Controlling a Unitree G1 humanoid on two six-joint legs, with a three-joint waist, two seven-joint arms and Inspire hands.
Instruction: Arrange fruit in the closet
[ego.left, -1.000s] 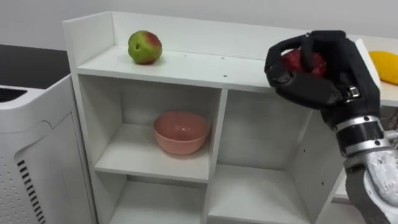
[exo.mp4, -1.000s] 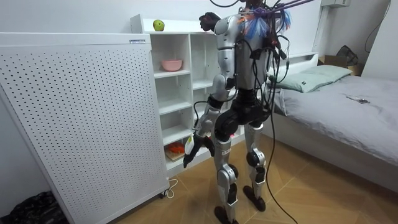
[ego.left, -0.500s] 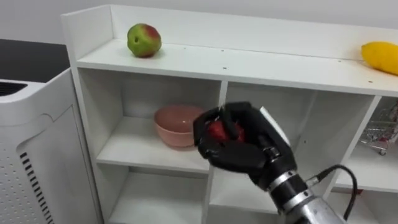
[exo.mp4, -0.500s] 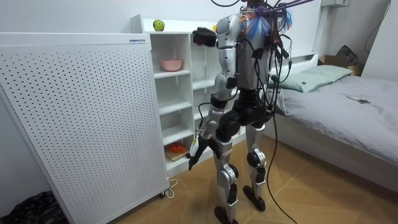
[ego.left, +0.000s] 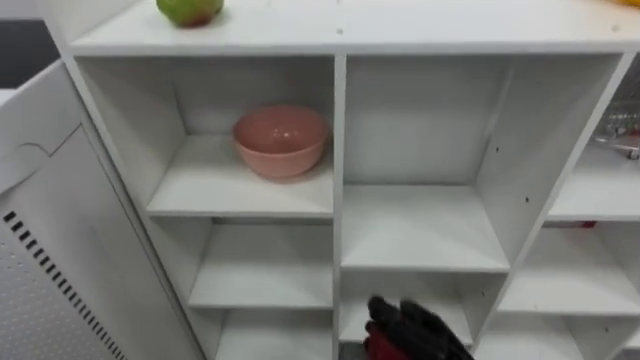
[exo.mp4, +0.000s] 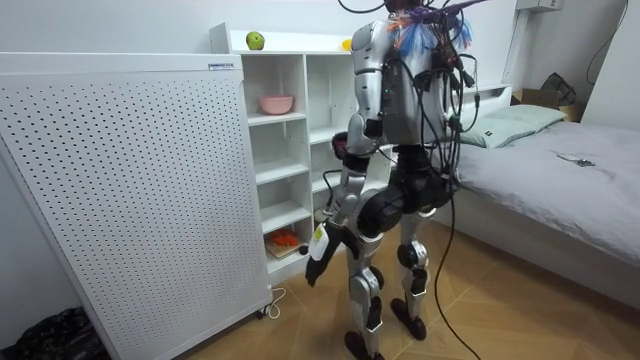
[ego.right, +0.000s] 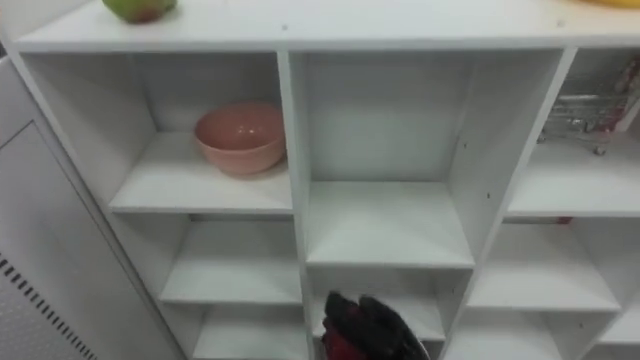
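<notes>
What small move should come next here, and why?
Probably keep lowering the right hand, still holding the red fruit, towards the bottom shelf: the hand is curled round the fruit, outside the closet and still above that shelf.

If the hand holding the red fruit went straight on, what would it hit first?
Likely the lower middle shelf of the closet, just ahead of the right hand and its red fruit; depth unclear.
</notes>
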